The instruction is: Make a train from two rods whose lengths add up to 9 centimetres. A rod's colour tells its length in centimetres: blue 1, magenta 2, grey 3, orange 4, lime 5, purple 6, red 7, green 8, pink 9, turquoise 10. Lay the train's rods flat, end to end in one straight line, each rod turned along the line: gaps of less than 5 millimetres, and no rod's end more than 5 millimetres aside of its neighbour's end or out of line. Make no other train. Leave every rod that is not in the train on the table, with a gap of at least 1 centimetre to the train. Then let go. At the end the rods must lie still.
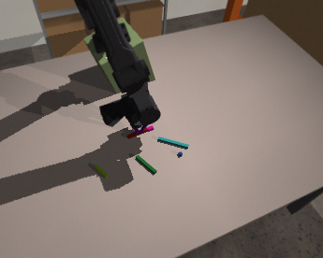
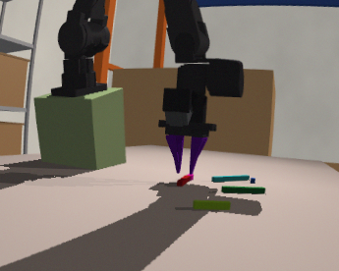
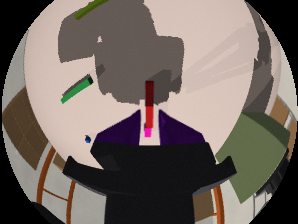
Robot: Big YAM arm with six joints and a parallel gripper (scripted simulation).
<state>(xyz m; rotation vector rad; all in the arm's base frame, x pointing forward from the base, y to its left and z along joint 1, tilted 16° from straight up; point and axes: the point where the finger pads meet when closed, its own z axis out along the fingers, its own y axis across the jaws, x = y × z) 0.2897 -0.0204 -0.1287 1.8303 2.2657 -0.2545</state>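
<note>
Below, one gripper (image 1: pixel 139 131) (image 2: pixel 185 173) (image 3: pixel 149 113) tops two aligned rods, red (image 1: pixel 133 136) (image 2: pixel 183 181) (image 3: pixel 149 100) and magenta (image 1: pixel 151 128) (image 2: pixel 191 176) (image 3: pixel 147 132).

From the top, my own wrist is covering most of my jaws (image 1: pixel 139 131) (image 2: pixel 185 173), leaving a little purple showing over the red rod (image 1: pixel 134 135) (image 2: pixel 184 181) (image 3: pixel 149 97) and the magenta rod (image 1: pixel 150 128) (image 2: pixel 191 176) (image 3: pixel 148 132), so I am not making out their joint there. In my wrist view the lime rod (image 3: pixel 91 9) is running off the upper edge, and the turquoise rod is hiding entirely. The blue rod (image 1: pixel 180 154) (image 2: pixel 253 181) (image 3: pixel 88 139) is looking too small for me to tell its direction. My upper arm (image 1: pixel 94 14) (image 2: pixel 185 25) is running out of the top and exterior pictures.
</note>
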